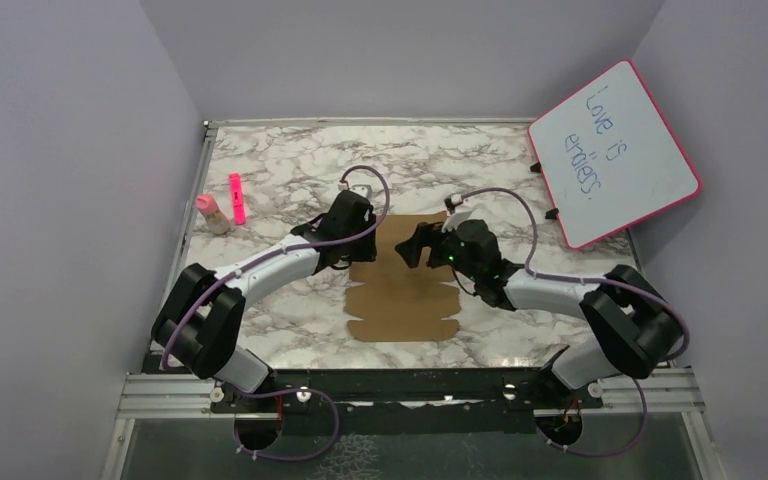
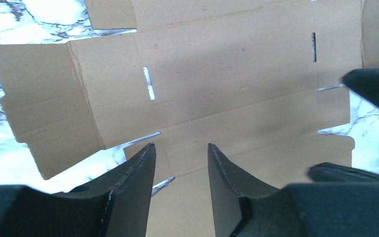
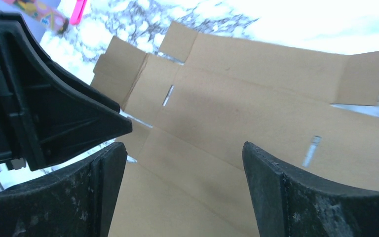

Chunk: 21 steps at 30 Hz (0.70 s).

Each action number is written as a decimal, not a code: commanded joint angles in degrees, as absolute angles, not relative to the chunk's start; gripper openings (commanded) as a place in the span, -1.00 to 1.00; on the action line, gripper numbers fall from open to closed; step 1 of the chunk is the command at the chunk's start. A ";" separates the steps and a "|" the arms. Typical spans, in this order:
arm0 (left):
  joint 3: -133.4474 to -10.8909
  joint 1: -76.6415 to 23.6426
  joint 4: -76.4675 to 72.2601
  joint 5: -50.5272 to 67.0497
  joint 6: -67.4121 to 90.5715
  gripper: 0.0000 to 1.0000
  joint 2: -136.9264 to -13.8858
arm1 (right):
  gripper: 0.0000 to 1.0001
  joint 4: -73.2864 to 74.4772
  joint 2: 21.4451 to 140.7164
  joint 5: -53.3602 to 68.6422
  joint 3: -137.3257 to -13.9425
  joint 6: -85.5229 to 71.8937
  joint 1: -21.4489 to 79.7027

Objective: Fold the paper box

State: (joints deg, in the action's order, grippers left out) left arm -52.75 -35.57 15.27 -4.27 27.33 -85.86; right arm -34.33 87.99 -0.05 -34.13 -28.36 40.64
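Pale lilac walls close in on three sides of a white-and-grey marbled table, which has an aluminium rail running along its near edge where the two arms are bolted. At the far right corner a pink-framed whiteboard with handwriting on it leans tilted against the wall. Near the left edge, toward the far side, a pink marker lies just beside a small bottle with a pink cap.

In the middle of the table, a little nearer the near edge, the paper box lies flat and unfolded, a brown die-cut sheet with flaps, creases and two narrow slots. Both arms reach in over its far half from opposite sides.

The left gripper hangs over the sheet's left side. In its wrist view the jaws stand moderately apart with only bare cardboard between them, holding nothing. The right gripper is above the sheet's far middle with its jaws spread wide, and it too is empty over the cardboard. The two grippers are close, each showing in the other's wrist view. No fingertip touches the sheet.
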 commanded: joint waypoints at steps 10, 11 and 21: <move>-54.94 -35.29 7.74 4.06 26.66 0.26 -92.30 | 0.78 -16.54 71.20 -2.89 -23.80 -28.36 32.79; -54.87 -35.30 7.10 4.46 26.78 0.28 -92.88 | 0.77 -16.59 70.95 -1.73 -23.15 -29.03 32.06; -54.22 -35.33 3.12 7.71 27.59 0.30 -98.23 | 0.60 -22.19 75.86 3.31 -20.13 -34.93 28.58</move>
